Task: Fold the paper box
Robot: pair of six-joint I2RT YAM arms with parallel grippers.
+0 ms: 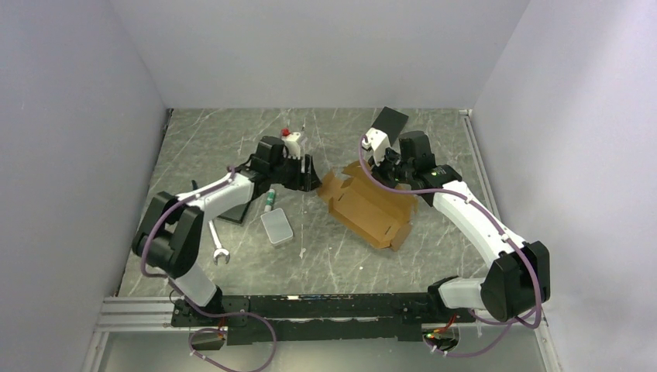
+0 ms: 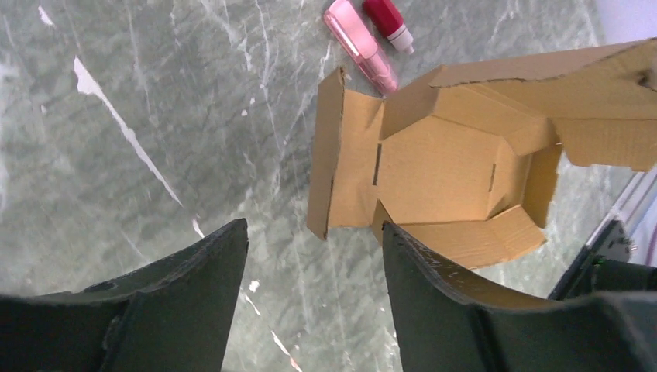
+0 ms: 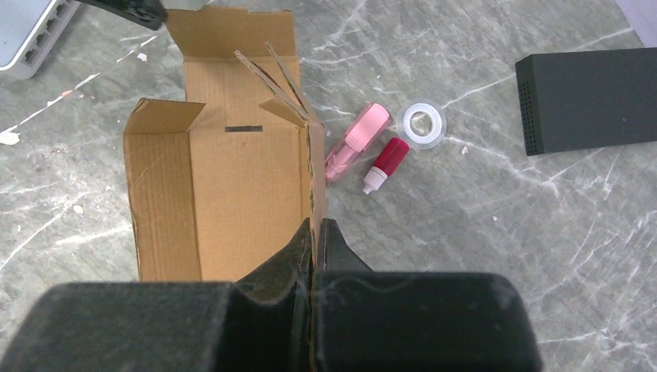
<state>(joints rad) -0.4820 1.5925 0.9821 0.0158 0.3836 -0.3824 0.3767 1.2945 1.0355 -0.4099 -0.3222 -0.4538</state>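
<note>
Tan paper box (image 3: 225, 186) wall in right pincer (image 3: 316, 232)

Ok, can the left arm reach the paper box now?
Probably yes: the left tool is open, facing the paper box with only bare tabletop between; the right tool pinches another side, out of its path.

Even, diffuse overhead light; only soft, faint shadows on marble table (image 1: 333, 260). Wrist cams: left gripper (image 2: 314, 227) fingers (image 2: 194, 310) dark, out of focus in foregrd; surface smeared toward frame's left edge.
</note>
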